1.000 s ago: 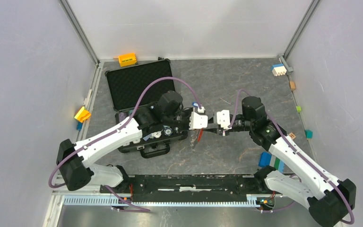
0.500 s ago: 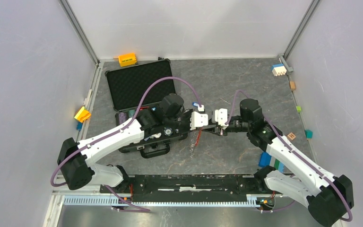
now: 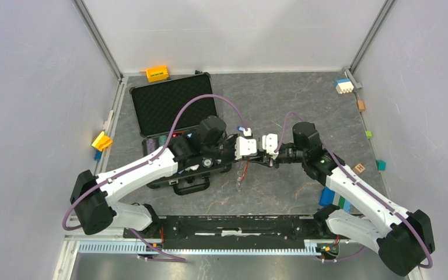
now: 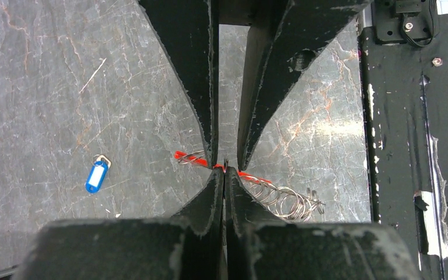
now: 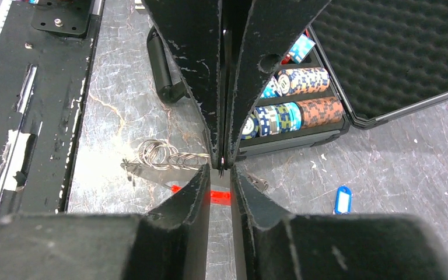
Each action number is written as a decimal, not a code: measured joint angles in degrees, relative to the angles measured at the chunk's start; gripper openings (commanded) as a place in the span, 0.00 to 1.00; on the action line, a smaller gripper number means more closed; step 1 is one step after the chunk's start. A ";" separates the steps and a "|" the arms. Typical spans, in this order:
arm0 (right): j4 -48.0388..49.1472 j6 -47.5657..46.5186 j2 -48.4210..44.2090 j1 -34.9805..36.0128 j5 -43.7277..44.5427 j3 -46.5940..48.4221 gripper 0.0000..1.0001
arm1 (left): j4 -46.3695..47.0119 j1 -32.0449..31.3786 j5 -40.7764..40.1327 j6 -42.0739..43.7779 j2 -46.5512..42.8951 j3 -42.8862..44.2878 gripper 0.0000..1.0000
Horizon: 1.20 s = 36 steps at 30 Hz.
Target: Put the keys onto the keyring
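— So where did we find the keyring (image 4: 280, 198)?
— We saw its red strip (image 5: 220, 194) below the left pincer (image 4: 224, 173), which was pressed together on a thin metal piece; the silvery loops trailed below the tips.
— And the right pincer (image 5: 220, 172)?
— We found it tip to tip with the left, slightly spread, a finger on either side of the metal piece. The blue key (image 4: 96, 177) lay flat on the worktop (image 4: 46, 87), well apart from the loops.
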 measured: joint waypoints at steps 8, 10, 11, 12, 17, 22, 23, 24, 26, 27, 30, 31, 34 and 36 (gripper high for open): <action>0.33 0.44 0.07 0.00 0.00 -0.28 0.13 | 0.48 0.04 -0.13 -1.01 -0.33 -0.74 0.02; 0.68 0.90 0.13 0.00 0.00 -0.46 0.13 | 0.50 0.04 -0.15 -1.22 -0.35 -0.79 0.02; 0.85 1.22 0.17 0.00 -0.02 -0.55 0.13 | 0.50 0.04 -0.15 -1.49 -0.35 -0.83 0.02; 1.01 1.42 0.24 0.00 -0.04 -0.59 0.13 | 0.50 0.04 -0.17 -1.79 -0.35 -0.87 0.02; 2.27 2.80 0.79 0.00 -0.04 -1.03 0.11 | 0.59 0.22 -0.22 -2.40 -0.35 -1.16 0.02; 3.54 4.28 1.03 0.00 0.17 -1.62 0.00 | 0.68 0.37 -0.20 -3.08 -0.35 -1.46 0.02; 4.09 4.57 1.03 0.00 0.48 -1.84 0.00 | 0.68 0.42 -0.17 -3.26 -0.35 -1.46 0.02; 4.46 4.83 1.03 0.00 0.68 -1.99 0.00 | 0.68 0.44 -0.20 -3.43 -0.35 -1.46 0.02; 5.46 5.20 0.79 0.00 1.33 -2.56 0.00 | 0.66 0.46 -0.22 -3.50 -0.35 -1.49 0.02; 5.95 5.25 0.55 0.04 1.64 -2.86 0.00 | 0.68 0.52 -0.20 -3.50 -0.35 -1.51 0.02; 6.54 5.07 -0.31 0.07 2.38 -3.56 0.00 | 1.51 0.52 -0.07 -3.45 -0.35 -1.88 0.05; 6.64 4.90 -0.48 0.07 2.56 -3.72 0.00 | 1.86 0.55 0.00 -3.43 -0.39 -2.05 0.07; 6.75 4.44 -0.68 0.07 2.56 -3.96 0.00 | 2.34 0.59 0.28 -3.41 -0.55 -2.43 0.14; 6.84 3.93 -0.66 0.07 2.69 -4.04 0.00 | 2.45 0.66 0.70 -3.41 -0.55 -2.43 0.18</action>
